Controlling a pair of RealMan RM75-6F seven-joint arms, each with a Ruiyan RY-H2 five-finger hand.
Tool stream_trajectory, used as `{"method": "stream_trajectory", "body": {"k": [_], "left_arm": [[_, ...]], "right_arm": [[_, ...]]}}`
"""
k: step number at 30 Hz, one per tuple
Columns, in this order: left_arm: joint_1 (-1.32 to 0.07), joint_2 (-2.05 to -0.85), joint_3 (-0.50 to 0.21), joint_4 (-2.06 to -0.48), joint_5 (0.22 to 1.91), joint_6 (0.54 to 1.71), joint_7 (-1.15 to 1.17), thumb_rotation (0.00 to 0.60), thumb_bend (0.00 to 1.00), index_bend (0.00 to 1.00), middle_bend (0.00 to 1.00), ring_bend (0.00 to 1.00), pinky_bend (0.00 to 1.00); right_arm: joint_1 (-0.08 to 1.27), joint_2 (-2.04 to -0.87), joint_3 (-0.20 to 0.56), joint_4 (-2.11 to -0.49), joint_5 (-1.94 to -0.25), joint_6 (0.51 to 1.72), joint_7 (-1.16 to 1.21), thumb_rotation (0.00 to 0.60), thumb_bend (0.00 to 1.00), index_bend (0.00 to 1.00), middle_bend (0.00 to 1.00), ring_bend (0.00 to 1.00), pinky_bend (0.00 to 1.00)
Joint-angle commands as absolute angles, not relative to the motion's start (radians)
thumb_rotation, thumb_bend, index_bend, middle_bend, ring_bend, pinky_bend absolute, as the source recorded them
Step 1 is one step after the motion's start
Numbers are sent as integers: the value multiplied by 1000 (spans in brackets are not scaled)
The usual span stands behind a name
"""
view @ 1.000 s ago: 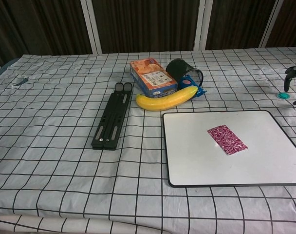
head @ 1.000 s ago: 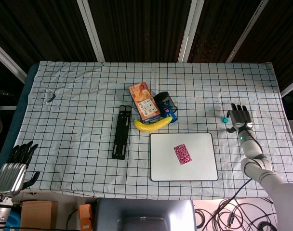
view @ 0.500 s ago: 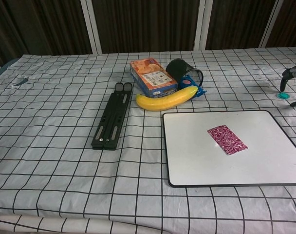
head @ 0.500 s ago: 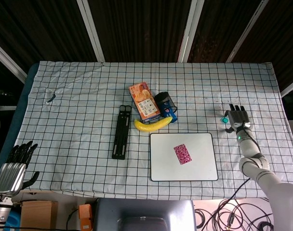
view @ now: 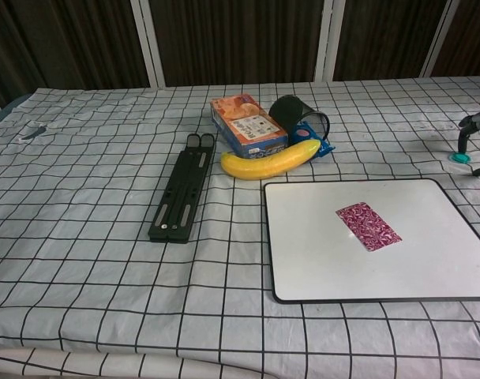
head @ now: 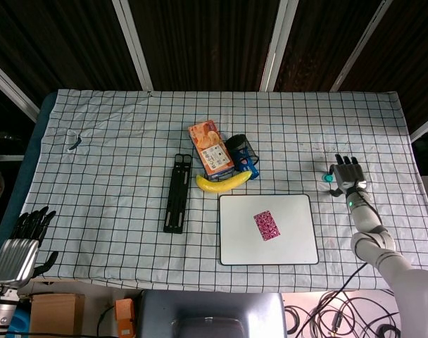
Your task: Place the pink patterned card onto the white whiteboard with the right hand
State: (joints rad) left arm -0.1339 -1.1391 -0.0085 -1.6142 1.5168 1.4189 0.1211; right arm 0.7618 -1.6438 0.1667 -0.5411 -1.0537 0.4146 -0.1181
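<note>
The pink patterned card (head: 267,225) (view: 368,226) lies flat near the middle of the white whiteboard (head: 298,243) (view: 319,253), nothing touching it. My right hand (head: 345,177) (view: 475,135) rests on the table to the right of the board's far corner, fingers spread and empty, beside a small teal object (head: 328,177) (view: 460,157). My left hand (head: 20,243) hangs off the table's near left edge with its fingers apart, holding nothing; the chest view does not show it.
Behind the board lie a yellow banana (head: 223,183) (view: 271,160), an orange snack box (head: 210,148) (view: 247,125), a black mesh cup (head: 238,145) (view: 299,116) and a blue item. A black folded stand (head: 177,192) (view: 181,196) lies left of the board.
My right hand has drifted slightly toward the near side by the teal object. The card and board have not moved.
</note>
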Motion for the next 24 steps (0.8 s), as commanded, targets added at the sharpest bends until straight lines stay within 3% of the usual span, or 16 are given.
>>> {"method": "stream_trajectory", "body": {"k": [1,11,24], "left_arm": [[-133,-1139,-7,-1614,1518,1420,121,600,329,0,0,0,0],[-133,-1138,-7,-1615,1518,1422,120,600,329,0,0,0,0],[-134,-1137,-7,-1614,1518,1421,118,600,329,0,0,0,0]], "right_arm": [[757,-1639,164,-551,-1064,423,-116,600,177,380,0,0,0],[766,-1641,180,-564,-1063,438,-128,600,177,335,0,0,0],[769,-1651,187,-550,-1050,428,-147,600,199,415,0,0,0]]}}
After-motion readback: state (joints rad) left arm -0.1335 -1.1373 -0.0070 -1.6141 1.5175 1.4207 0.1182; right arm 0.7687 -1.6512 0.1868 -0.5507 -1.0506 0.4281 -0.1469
